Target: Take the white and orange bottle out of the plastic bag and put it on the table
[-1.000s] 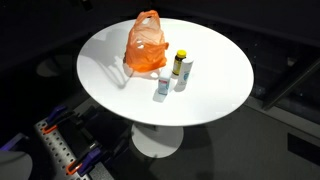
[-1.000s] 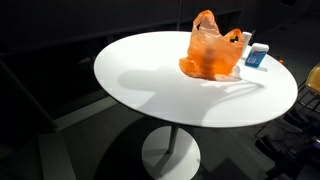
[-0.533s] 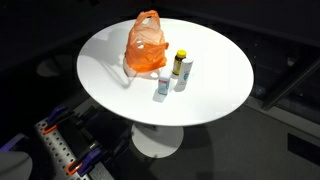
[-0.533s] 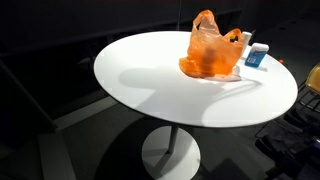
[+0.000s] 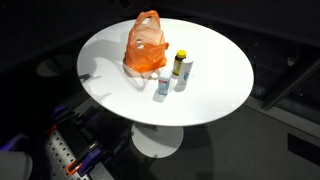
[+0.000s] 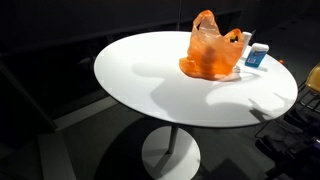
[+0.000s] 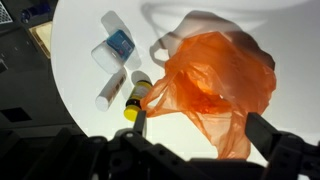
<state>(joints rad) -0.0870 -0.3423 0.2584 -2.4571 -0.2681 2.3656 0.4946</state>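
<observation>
An orange plastic bag (image 5: 146,47) stands on the round white table (image 5: 215,95); it also shows in an exterior view (image 6: 213,52) and in the wrist view (image 7: 212,85). The white and orange bottle is visible; the bag's contents are hidden. My gripper (image 7: 200,135) shows only in the wrist view. It is open and empty, above the bag, with its fingers on either side of the bag's near edge.
A bottle with a yellow cap (image 5: 181,68) and a small white bottle with a blue label (image 5: 163,87) stand beside the bag; both show in the wrist view (image 7: 135,102) (image 7: 114,50). Dark floor surrounds the table. Equipment (image 5: 62,150) stands below the table's edge.
The bag and bottles have not moved. The arm's shadow on the table has shifted, with a new shadow near the table edge in an exterior view.
</observation>
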